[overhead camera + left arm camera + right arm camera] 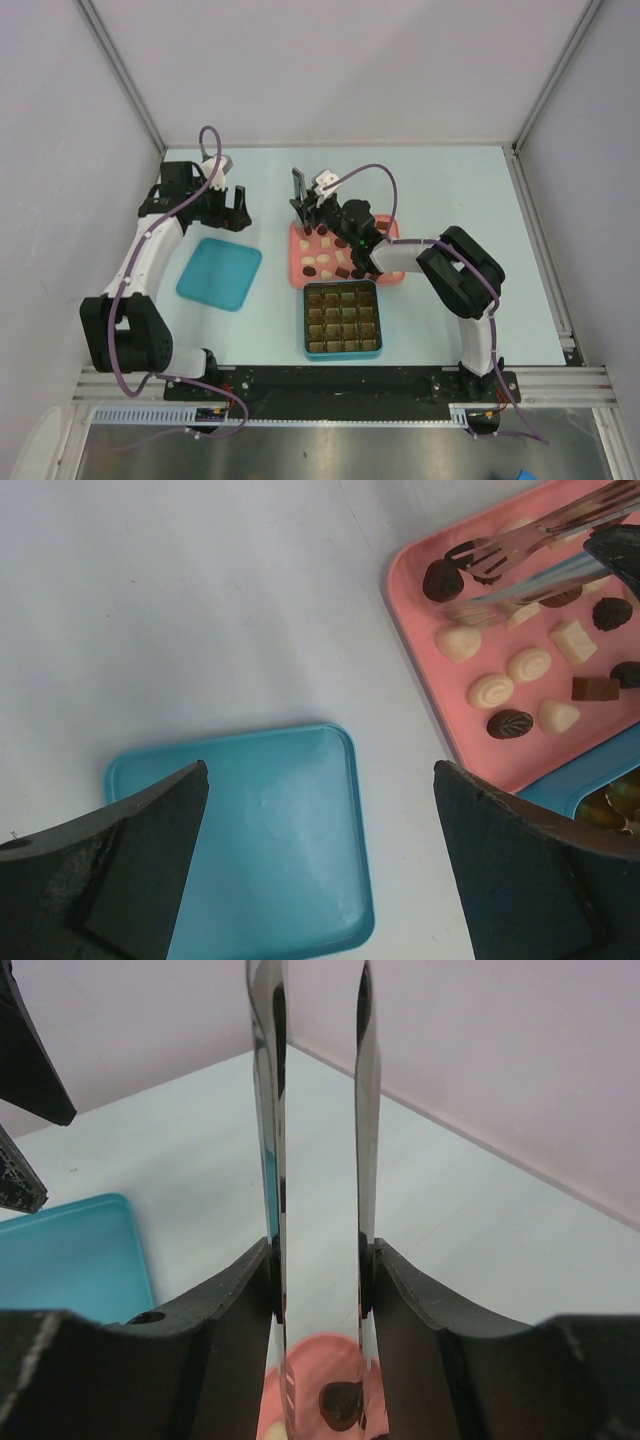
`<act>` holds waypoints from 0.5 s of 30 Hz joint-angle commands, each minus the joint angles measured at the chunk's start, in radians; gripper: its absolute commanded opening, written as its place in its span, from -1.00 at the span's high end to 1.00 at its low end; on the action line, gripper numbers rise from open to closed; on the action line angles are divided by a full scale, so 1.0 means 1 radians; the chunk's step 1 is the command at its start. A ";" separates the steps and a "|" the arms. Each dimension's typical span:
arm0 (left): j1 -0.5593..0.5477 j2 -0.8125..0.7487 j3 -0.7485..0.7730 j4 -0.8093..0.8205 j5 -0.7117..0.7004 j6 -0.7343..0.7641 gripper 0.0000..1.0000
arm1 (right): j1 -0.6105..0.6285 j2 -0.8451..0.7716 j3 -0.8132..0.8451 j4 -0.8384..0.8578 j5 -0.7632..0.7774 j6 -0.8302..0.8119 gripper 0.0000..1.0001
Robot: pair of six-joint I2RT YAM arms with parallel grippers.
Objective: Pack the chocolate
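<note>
Several pieces of chocolate (325,262), dark, brown and cream, lie on the pink tray (297,262). The teal box (342,354) with gold grid compartments stands just in front of it. My right gripper (305,205) is over the tray's far left part, shut on metal tongs (268,1160). In the left wrist view the forked tong tips (485,560) hover beside a dark chocolate (442,580), with nothing between them. In the right wrist view a dark chocolate (340,1403) shows below the right gripper (318,1280). My left gripper (320,860) is open and empty above the teal lid (270,820).
The teal lid (219,273) lies flat, left of the box and tray. White walls close in the table on the left, back and right. The pink tray (410,610) and the teal box's rim (590,785) lie right of the lid.
</note>
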 commanded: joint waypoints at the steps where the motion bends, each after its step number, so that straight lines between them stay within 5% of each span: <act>1: -0.001 -0.043 -0.005 0.029 0.024 0.004 -1.00 | -0.011 0.015 0.033 0.075 0.001 -0.017 0.07; 6: -0.056 0.003 0.036 0.087 -0.032 -0.028 -1.00 | -0.011 0.002 0.033 0.093 -0.007 -0.019 0.06; 15: -0.123 0.281 0.398 0.113 -0.207 -0.137 -1.00 | -0.008 0.005 0.036 0.099 -0.009 -0.032 0.06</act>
